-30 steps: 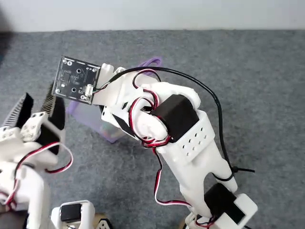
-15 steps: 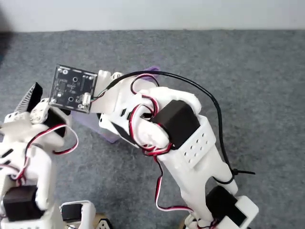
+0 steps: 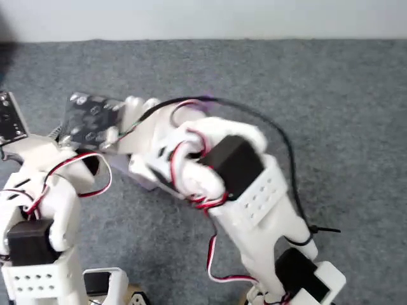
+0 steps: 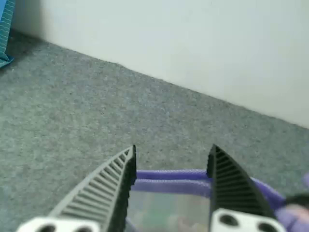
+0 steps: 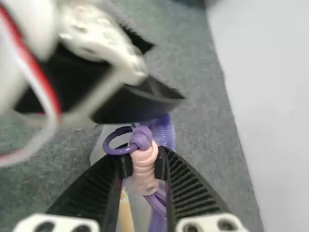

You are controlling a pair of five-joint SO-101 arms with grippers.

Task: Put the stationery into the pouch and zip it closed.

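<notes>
Arms (image 3: pixel 241 190) mostly hide the pouch (image 4: pixel 169 176), contents seemingly stationery (image 4: pixel 164 212).

Left claw (image 4: pixel 172 162) spread wide; right claw (image 5: pixel 142 166) clamped tight.

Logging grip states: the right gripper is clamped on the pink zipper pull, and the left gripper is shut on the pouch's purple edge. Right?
Not quite. The left gripper is open: the left wrist view shows it spread apart, with the pouch's purple edge in the gap. The right gripper is clamped on the pink zipper pull.
</notes>
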